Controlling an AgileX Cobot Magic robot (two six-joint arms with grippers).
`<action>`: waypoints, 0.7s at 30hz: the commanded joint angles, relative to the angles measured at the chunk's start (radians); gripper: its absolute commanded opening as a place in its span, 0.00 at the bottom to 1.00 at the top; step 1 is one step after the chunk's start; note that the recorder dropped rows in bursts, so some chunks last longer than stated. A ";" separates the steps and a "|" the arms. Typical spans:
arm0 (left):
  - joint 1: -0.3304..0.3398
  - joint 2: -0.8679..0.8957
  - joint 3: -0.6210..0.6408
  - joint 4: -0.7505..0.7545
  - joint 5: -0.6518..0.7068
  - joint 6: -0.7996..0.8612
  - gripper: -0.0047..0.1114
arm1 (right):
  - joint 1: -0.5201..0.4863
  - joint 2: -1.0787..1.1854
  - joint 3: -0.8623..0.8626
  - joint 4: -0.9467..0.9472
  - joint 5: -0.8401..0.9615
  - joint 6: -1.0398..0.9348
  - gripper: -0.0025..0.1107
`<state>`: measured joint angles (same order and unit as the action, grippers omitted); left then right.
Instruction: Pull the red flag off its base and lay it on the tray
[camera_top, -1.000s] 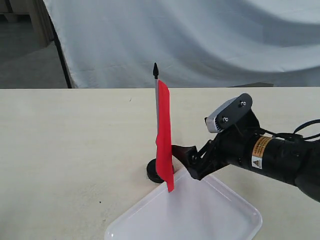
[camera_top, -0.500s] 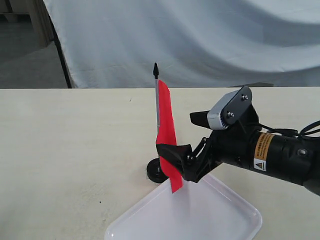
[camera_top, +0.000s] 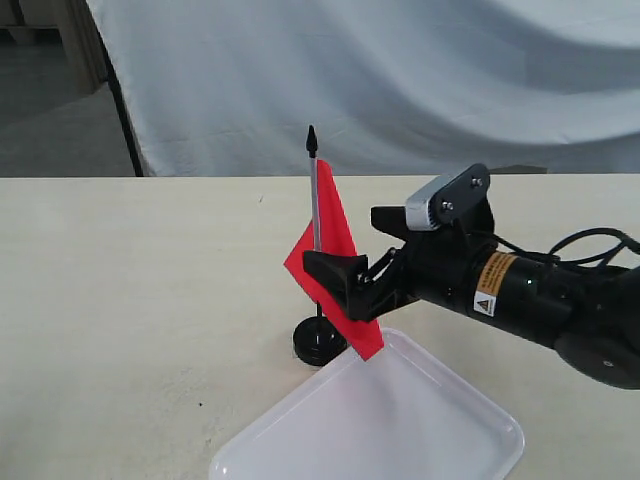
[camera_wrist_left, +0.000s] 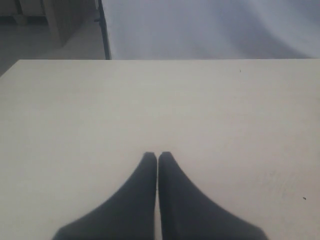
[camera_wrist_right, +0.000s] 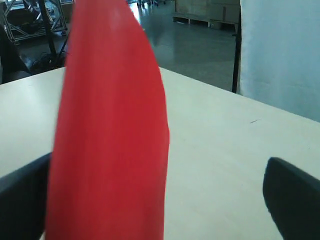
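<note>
While the single red flag stands upright with its thin grey pole seated in its base, the right gripper reaches in from the right side of the exterior view at the height of the cloth. Its two jaws are spread wide, one finger in front of the red sheet and the other behind it, so the cloth hangs between them. Whether either finger touches the cloth cannot be told. In the right wrist view the flag fills the gap between the two dark fingertips of the right gripper, nearer to one of them than to the other.

One tray lies on the table, with a corner just beside the one round black base, and the lower edge of the cloth hangs above that corner.

Two grippers show in all. The left gripper appears only in its own wrist view, hovering over bare table with its fingers pressed together and nothing between them.
</note>
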<state>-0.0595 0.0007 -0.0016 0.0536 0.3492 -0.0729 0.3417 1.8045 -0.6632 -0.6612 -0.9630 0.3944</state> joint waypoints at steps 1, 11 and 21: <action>-0.005 -0.001 0.002 -0.006 -0.006 -0.002 0.05 | 0.000 0.097 -0.046 -0.045 -0.092 -0.008 0.95; -0.005 -0.001 0.002 -0.006 -0.006 -0.002 0.05 | 0.000 0.167 -0.078 -0.005 -0.190 -0.043 0.81; -0.005 -0.001 0.002 -0.006 -0.006 -0.002 0.05 | 0.046 0.201 -0.139 0.003 -0.105 -0.033 0.02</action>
<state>-0.0595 0.0007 -0.0016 0.0536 0.3492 -0.0729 0.3823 2.0053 -0.7924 -0.6635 -1.0916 0.3592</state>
